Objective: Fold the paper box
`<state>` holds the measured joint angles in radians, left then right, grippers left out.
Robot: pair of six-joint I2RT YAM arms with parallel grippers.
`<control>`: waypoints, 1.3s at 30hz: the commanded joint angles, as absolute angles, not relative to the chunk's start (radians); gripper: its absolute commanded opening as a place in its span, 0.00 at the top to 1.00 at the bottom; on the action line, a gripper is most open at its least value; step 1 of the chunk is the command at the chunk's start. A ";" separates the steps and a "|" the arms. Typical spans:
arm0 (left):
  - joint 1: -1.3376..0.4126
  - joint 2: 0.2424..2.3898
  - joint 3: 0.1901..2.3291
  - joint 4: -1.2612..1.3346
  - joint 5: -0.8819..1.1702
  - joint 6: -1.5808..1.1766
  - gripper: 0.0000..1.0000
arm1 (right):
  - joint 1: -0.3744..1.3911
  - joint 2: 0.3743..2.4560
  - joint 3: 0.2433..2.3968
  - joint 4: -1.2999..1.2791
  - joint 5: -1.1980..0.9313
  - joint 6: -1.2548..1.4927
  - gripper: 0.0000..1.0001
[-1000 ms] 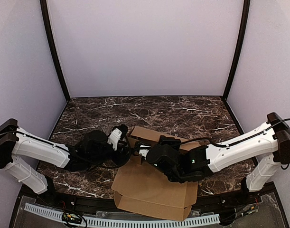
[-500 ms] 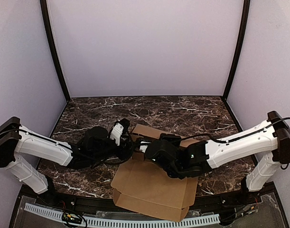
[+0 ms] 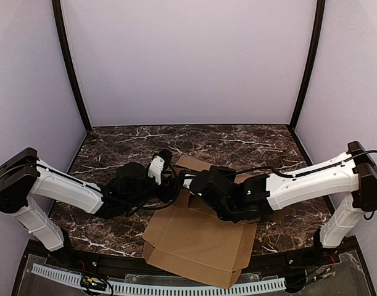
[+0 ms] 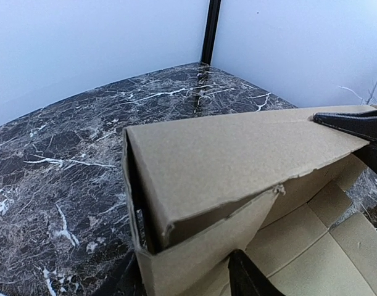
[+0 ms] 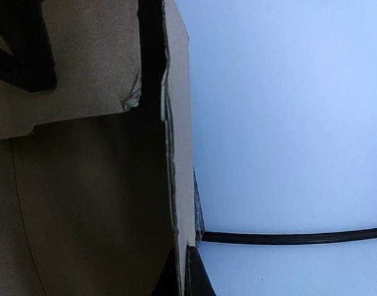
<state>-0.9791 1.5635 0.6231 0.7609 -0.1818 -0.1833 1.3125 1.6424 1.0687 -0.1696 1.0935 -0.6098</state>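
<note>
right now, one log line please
paper box: one wall raised | left gripper: straddles wall, grip unclear | right gripper: pinching wall

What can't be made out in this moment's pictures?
Top view: left fingers and right fingers hidden by wrists and the paper box flap.
Left wrist view: fingers cut off by bottom edge; grip unclear.
Right wrist view: box interior too dark; fingers barely in frame.

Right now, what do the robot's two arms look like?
The left arm and right arm match. Both have chunky white tube-shaped shells, with black joints at the shoulders and mostly black parts toward the wrists. A thin black cable runs along the right arm. No markings are readable.
</note>
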 commanded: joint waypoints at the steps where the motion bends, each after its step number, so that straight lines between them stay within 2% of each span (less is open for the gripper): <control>1: -0.974 1.565 0.653 0.794 -0.213 -0.203 0.53 | 1.306 1.736 1.026 -0.317 0.908 -0.550 1.00; 6: -0.973 1.575 0.664 0.763 -0.241 -0.218 0.56 | 1.292 1.754 1.048 -0.321 0.905 -0.541 1.00; 14: -0.973 1.592 0.692 0.750 -0.245 -0.228 0.80 | 1.289 1.756 1.067 -0.329 0.900 -0.541 1.00; 18: -0.973 1.604 0.700 0.762 -0.236 -0.230 0.85 | 1.289 1.750 1.075 -0.356 0.890 -0.508 1.00; 21: -0.974 1.613 0.702 0.777 -0.226 -0.236 0.84 | 1.289 1.758 1.077 -0.371 0.885 -0.489 1.00; 23: -0.973 1.619 0.703 0.787 -0.220 -0.240 0.79 | 1.288 1.761 1.078 -0.374 0.880 -0.480 1.00; 24: -0.972 1.624 0.702 0.790 -0.218 -0.240 0.73 | 1.289 1.763 1.079 -0.374 0.877 -0.476 1.00; 28: -0.973 1.647 0.697 0.812 -0.209 -0.241 0.64 | 1.289 1.768 1.082 -0.380 0.865 -0.455 1.00; 33: -0.973 1.702 0.702 0.843 -0.218 -0.237 0.60 | 1.289 1.764 1.086 -0.395 0.856 -0.430 1.00; 39: -0.974 1.744 0.716 0.864 -0.214 -0.235 0.61 | 1.289 1.758 1.084 -0.413 0.842 -0.402 1.00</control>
<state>-0.9733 1.7260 0.6914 0.8463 -0.2260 -0.2367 1.2797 1.6905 1.1381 -0.2584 1.1046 -0.4835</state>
